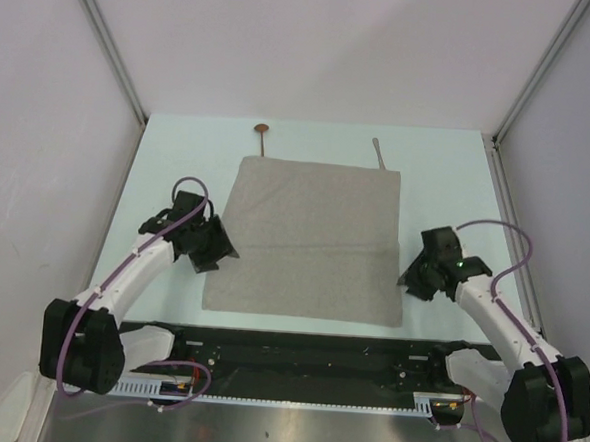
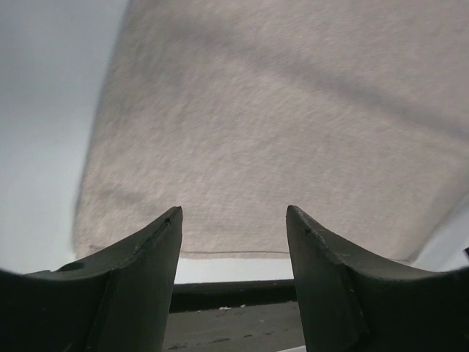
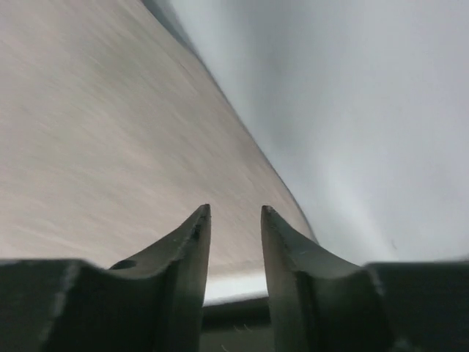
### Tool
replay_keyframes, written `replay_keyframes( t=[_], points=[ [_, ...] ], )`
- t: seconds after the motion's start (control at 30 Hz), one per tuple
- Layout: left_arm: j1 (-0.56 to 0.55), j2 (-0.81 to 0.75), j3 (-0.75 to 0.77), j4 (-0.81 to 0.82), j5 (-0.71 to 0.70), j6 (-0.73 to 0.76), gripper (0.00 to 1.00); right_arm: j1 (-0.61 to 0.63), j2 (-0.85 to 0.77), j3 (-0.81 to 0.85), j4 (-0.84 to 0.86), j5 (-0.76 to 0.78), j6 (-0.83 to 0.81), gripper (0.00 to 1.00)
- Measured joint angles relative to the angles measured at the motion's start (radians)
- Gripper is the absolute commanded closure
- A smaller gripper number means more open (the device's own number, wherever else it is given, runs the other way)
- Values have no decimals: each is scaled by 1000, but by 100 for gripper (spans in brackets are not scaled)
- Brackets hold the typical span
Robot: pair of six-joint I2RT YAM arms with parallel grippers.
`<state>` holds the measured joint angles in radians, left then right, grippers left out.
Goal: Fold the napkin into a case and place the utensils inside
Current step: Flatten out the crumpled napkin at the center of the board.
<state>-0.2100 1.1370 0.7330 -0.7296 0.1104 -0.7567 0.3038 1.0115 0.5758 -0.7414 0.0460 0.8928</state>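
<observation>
Surface (image 1: 178, 164): pale, carried the napkin and both utensils
Napkin (image 1: 314, 237): grey-beige cloth, lay spread flat at the middle of the surface, between the two arms; a faint crease ran left to right across its nearer half
Spoon (image 1: 263, 137): at the far side, by the napkin's far left corner; copper-brown bowl pointed far, dark handle ran near as far as the cloth's far edge; could not tell whether its tip went under the cloth
Knife (image 1: 378, 153): at the far side, by the napkin's far right corner; slim, silver-grey, slightly slanted, near end at the cloth's far edge; touching or tucked under, could not tell
Utensils: well apart from each other, both lay outside the napkin
Left pincer (image 1: 216, 248): low at the napkin's left edge, about halfway along it; in the left wrist view its fingers (image 2: 143, 279) stood wide apart with nothing between them, the cloth spread beyond the tips
Right pincer (image 1: 417, 279): low at the napkin's right edge, nearer the near right corner; in the right wrist view its fingers (image 3: 187, 264) stood apart by a narrower gap, holding nothing, tips over the cloth's edge with bare surface to the right
</observation>
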Motion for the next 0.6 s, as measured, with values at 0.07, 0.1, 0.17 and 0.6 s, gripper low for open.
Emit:
replay_keyframes(
  t=[0.07, 0.1, 0.17, 0.6],
  points=[
    [0, 42, 42, 36, 29, 15, 37, -59, 32, 79, 48, 0, -53, 48],
    [0, 71, 73, 47, 40, 19, 38, -87, 71, 136, 86, 2, -88, 47],
    [0, 135, 144, 91, 55, 30, 38, -113, 172, 242, 166, 10, -146, 46],
    [0, 595, 480, 223, 60, 58, 48, -100, 816, 670, 372, 10, -401, 65]
  ],
)
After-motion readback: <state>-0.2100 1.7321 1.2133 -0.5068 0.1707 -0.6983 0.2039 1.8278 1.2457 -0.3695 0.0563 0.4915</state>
